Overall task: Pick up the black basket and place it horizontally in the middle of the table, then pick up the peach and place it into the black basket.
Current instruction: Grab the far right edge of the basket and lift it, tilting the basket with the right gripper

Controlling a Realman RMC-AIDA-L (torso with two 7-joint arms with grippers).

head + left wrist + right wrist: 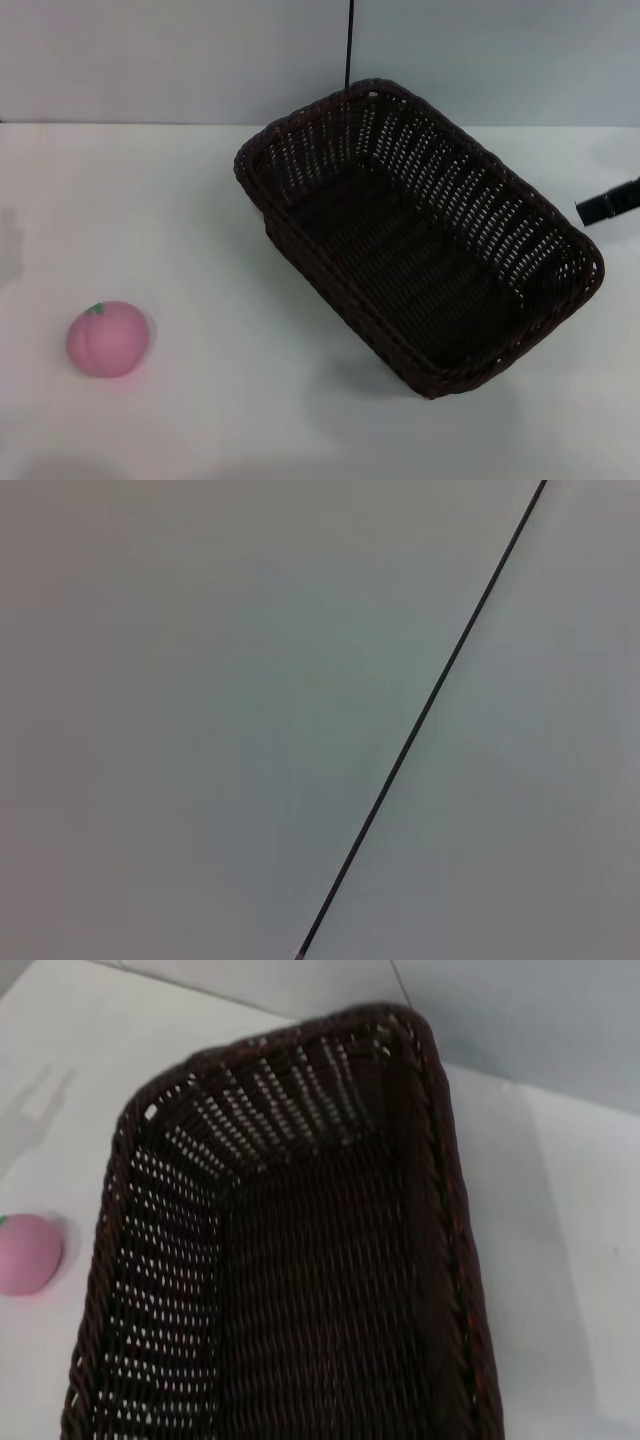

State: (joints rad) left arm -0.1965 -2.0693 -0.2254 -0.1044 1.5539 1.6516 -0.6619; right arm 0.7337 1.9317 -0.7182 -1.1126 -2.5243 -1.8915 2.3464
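The black basket (420, 235) sat skewed on the white bench (200, 420), its long axis running diagonally from the far middle toward our right, so it was neither square to us nor centred. It rested flat on its base, mouth up and empty, which left it ready to receive fruit once straightened.

Our right gripper (608, 204) showed only as a dark tip at the right edge of the head view, just beside the basket's near-right corner but apart from the braided rim. We could not tell whether its fingers were spread or pressed together, since so little of it was in view. The right wrist camera looked straight down the basket's interior, suggesting that arm was lined up over the rim for a grasp.

The peach (109, 339) lay alone near the bench's left front, well apart from the basket, stem tip uppermost. It also appeared at the edge of the right wrist view (28, 1252), beyond the basket's wall.

Our left arm was out of sight, its wrist camera showing only a pale wall with a dark seam (425, 715); we judged it parked, its fingers unseen.

We judged the first step, turning and centring the basket, not yet done.
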